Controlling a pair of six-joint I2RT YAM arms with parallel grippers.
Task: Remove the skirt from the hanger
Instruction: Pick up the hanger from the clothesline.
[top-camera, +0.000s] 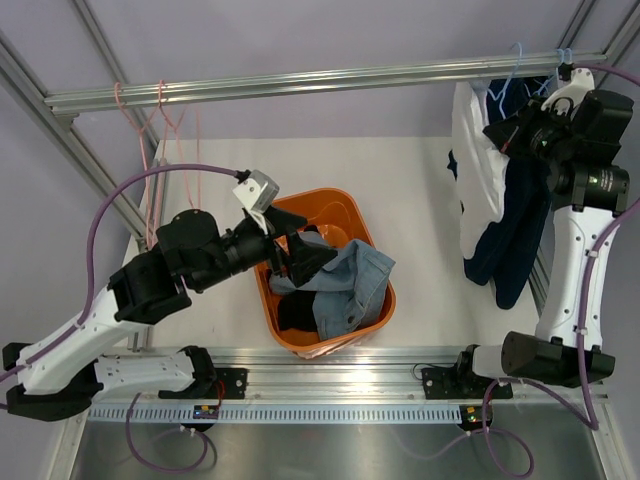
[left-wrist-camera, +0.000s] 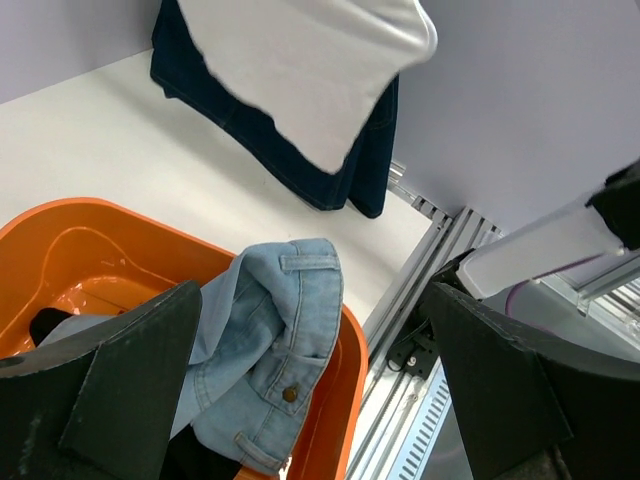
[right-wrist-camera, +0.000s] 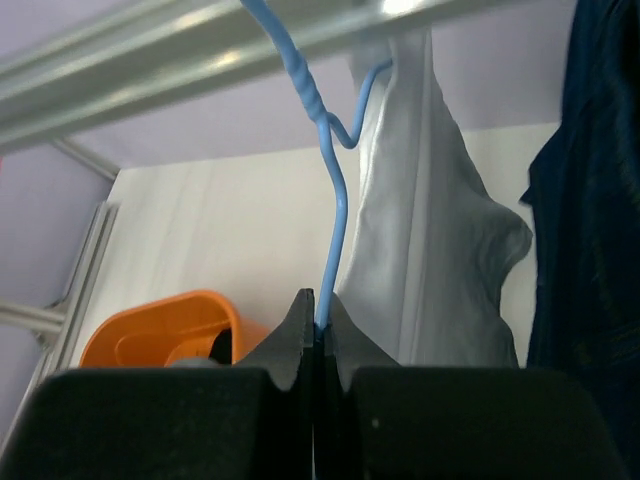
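The light-blue denim skirt (top-camera: 350, 280) lies bunched in the orange basket (top-camera: 300, 203), off any hanger; its waistband and a button show in the left wrist view (left-wrist-camera: 270, 340). Thin pink wire hangers (top-camera: 163, 110) hang bare on the rail at the far left. My left gripper (top-camera: 288, 255) is open and empty high above the basket, its jaws wide apart over the skirt (left-wrist-camera: 310, 400). My right gripper (top-camera: 505, 135) is up at the rail's right end, shut on a light-blue wire hanger (right-wrist-camera: 337, 200).
A white garment (top-camera: 470, 150) and dark navy jeans (top-camera: 510, 230) hang at the right from the metal rail (top-camera: 300, 82). A black garment (top-camera: 298, 312) lies in the basket under the skirt. The frame's side rails run along both table edges.
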